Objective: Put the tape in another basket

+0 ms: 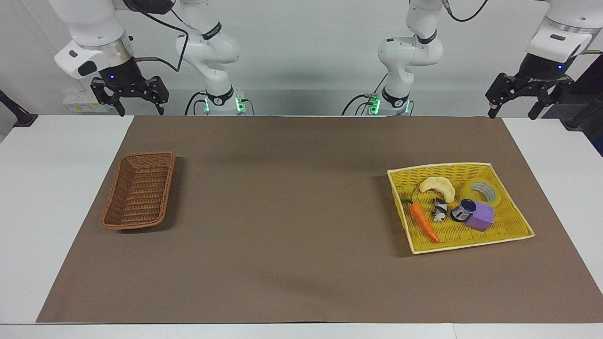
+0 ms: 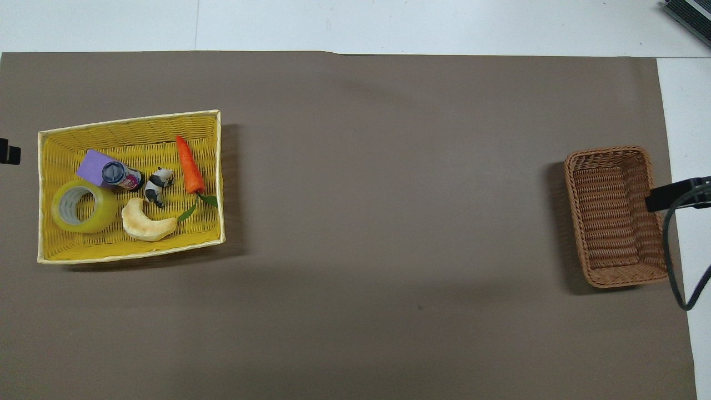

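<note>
Facing view first: the left gripper (image 1: 530,96) hangs up high over the robots' edge of the table at the left arm's end, fingers spread wide with nothing between them; the right gripper (image 1: 129,96) does the same over the right arm's end, also wide open and holding nothing. Well below the left gripper and farther out on the brown mat (image 1: 292,221) sits the yellow woven tray (image 1: 518,225); the tape (image 1: 481,192) lies flat in the tray's corner closest to that gripper, nowhere near touching it. Just beside the tape are a purple block (image 1: 481,216) and a small dark-capped bottle (image 1: 463,210), then a little black-and-white toy animal (image 1: 439,210), a pale crescent-shaped pastry (image 1: 438,186) and a carrot (image 1: 423,221). The brown wicker basket (image 1: 139,190) sits on the mat below the right gripper, well apart from it, with nothing inside.

Overhead view: only a dark tip of the left gripper (image 2: 9,151) pokes in at the edge, just beside the tray (image 2: 130,250); can't tell finger spread from here. The tape (image 2: 83,206) is near that tip, core hole facing up. The right gripper (image 2: 675,194) shows as a dark bar with a cable, overlapping the basket's (image 2: 616,222) rim.
</note>
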You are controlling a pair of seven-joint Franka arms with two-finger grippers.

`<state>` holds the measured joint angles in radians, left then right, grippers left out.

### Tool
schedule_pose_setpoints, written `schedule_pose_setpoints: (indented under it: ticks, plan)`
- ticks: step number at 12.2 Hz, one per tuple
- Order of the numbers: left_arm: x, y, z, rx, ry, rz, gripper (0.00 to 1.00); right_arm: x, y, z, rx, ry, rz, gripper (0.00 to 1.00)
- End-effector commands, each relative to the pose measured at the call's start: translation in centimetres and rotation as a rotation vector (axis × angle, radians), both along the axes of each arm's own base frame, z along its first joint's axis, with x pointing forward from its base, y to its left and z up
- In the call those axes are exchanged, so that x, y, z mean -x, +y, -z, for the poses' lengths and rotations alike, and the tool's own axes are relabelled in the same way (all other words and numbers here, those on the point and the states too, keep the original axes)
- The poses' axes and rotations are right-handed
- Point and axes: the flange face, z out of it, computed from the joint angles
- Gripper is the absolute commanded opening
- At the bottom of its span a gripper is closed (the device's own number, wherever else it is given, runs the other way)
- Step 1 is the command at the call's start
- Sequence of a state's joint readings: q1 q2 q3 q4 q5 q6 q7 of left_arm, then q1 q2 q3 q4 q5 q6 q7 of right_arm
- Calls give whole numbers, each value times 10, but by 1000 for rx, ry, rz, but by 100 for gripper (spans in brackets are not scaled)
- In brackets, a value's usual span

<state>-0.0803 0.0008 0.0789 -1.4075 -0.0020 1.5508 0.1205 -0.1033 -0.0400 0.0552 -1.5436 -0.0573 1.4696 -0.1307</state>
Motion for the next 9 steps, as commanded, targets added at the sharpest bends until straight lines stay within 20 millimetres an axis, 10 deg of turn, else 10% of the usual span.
schedule_pose_setpoints:
  ticks: [1,9]
  plan:
    - [3,-6,1,3,15,6,100,2,-1,4,-26,-1,19,100]
    - [13,-4,6,5,34,23,100,10,6,7,-26,-3,40,100]
